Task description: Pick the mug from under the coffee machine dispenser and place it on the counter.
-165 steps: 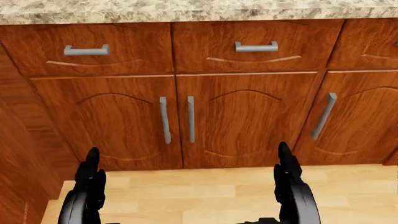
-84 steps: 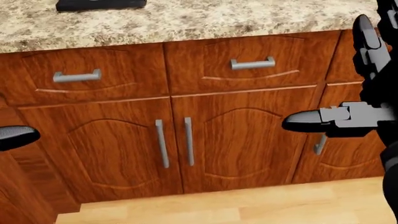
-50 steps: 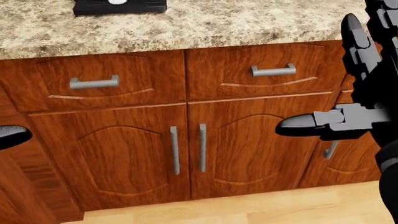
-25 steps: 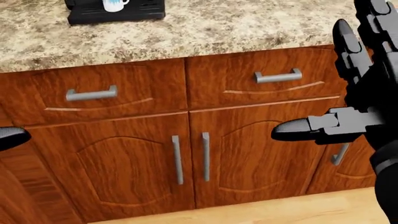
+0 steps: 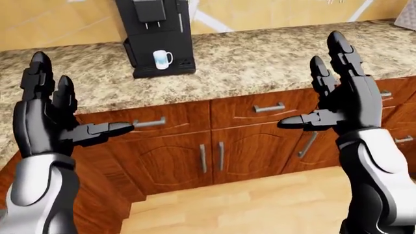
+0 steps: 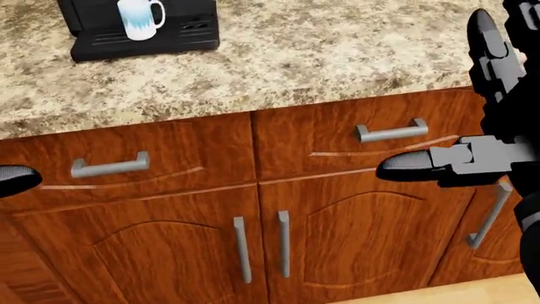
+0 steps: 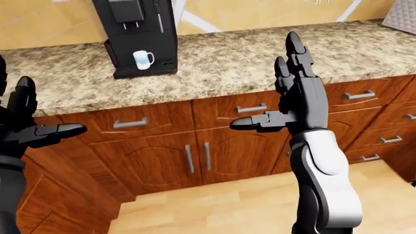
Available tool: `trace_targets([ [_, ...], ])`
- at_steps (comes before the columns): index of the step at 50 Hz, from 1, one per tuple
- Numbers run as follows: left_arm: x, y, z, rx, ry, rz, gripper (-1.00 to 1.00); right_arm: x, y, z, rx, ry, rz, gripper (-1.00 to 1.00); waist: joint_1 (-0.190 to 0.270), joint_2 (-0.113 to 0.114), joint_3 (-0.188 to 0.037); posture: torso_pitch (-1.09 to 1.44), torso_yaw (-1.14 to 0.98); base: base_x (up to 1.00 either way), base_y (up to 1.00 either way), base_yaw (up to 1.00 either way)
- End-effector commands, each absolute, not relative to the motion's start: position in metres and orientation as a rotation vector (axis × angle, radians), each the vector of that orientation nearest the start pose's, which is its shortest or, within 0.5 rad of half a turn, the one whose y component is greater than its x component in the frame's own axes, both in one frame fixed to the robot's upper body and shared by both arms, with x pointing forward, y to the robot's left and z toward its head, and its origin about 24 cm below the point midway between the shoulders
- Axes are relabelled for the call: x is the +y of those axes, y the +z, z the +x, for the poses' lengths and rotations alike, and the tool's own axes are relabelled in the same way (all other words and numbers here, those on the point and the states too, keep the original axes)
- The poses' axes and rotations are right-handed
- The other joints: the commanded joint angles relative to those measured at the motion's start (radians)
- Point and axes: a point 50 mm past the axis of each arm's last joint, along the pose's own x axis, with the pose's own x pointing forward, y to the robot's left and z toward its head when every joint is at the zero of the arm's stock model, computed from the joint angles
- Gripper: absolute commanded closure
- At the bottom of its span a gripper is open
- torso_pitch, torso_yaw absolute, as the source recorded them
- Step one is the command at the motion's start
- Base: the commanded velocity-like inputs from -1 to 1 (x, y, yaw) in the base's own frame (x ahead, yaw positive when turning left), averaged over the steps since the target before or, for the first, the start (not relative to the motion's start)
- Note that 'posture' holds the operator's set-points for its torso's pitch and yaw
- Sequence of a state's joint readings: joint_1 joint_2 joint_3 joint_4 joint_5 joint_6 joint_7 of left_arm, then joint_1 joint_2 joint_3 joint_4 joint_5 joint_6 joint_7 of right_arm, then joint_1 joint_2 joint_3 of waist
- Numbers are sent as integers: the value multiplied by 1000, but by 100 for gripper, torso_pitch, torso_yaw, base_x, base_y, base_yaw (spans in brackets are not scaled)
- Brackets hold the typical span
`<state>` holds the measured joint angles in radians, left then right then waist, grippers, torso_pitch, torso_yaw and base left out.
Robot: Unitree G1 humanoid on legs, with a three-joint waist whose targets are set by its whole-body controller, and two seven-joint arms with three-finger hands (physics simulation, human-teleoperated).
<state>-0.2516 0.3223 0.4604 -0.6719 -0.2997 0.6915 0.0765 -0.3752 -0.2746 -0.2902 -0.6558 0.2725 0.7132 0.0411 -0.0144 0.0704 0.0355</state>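
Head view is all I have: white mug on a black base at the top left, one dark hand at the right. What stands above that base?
Observer: The coffee machine rises as a tall black tower, its dispenser over the mug.
Operator: Is anything held?
Observer: No. The right hand has its fingers spread, empty.
Operator: And the left?
Observer: The left hand is raised at the left-eye view's left, open too, apart from the counter.

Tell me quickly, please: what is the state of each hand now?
Left hand: open, fingers spread, holding nothing.
Right hand: open, fingers spread, holding nothing.
The mug sits under the coffee machine, apart from both.
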Motion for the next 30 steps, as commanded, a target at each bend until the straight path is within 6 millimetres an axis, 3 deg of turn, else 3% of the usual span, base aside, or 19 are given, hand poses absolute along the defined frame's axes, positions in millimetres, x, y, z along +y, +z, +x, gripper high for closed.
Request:
trace_targets([
  [1, 249, 227, 229, -380, 284, 57, -100, -197, 239, 251, -409, 26, -53, -100, 7, -8, -16, 0, 0, 29, 23, 0],
  [2, 249, 227, 229, -380, 284, 57, -100, -197, 239, 251, -408, 27, -52, -100, 6, 9, -6, 0, 0, 29, 25, 0],
  [4, 249, 228, 229, -382, 285, 57, -100, -197, 238, 251, -405, 27, -50, -100, 16, -4, -3, 0, 0, 29, 25, 0],
  [10, 249, 227, 229, -382, 284, 57, -100, -197, 238, 251, -405, 28, -48, -100, 30, -77, 7, 0, 0, 29, 28, 0],
  [12, 249, 227, 229, -382, 285, 57, -100, -198, 238, 251, -405, 26, -48, -100, 32, -125, -9, 0, 0, 29, 29, 0],
  [13, 249, 227, 229, -381, 286, 57, -100, -197, 238, 251, -405, 27, -48, -100, 21, -109, -11, 0, 0, 30, 28, 0],
  [15, 249, 227, 228, -382, 285, 57, -100, -198, 239, 251, -407, 27, -48, -100, 17, -118, -1, 0, 0, 29, 28, 0],
  [18, 249, 228, 228, -384, 285, 57, -100, -197, 241, 251, -409, 27, -48, -100, 7, -111, -14, 0, 0, 29, 29, 0],
  [21, 249, 230, 228, -385, 286, 56, -100, -198, 241, 251, -410, 26, -48, -100, -1, -84, -1, 0, 0, 29, 28, 0],
  [24, 249, 231, 228, -387, 285, 56, -100, -198, 242, 250, -411, 27, -48, -100, -8, -29, -7, 0, 0, 29, 29, 0],
  [25, 249, 230, 228, -387, 286, 56, -100, -198, 242, 250, -411, 26, -48, -100, -9, 7, -21, 0, 0, 30, 29, 0],
  [26, 249, 230, 228, -387, 287, 56, -100, -198, 242, 250, -411, 26, -47, -100, -8, 48, -54, 0, 0, 29, 29, 0],
  [27, 249, 230, 228, -386, 287, 56, -100, -198, 242, 250, -410, 24, -46, -100, 5, 9, -12, 0, 0, 29, 30, 0],
  [28, 249, 230, 228, -385, 287, 55, -100, -198, 242, 251, -410, 22, -44, -100, 7, 17, 3, 0, 0, 29, 32, 0],
  [30, 250, 230, 228, -386, 288, 55, -100, -198, 242, 250, -409, 25, -39, -100, 16, -3, -9, 0, 0, 23, 35, 0],
])
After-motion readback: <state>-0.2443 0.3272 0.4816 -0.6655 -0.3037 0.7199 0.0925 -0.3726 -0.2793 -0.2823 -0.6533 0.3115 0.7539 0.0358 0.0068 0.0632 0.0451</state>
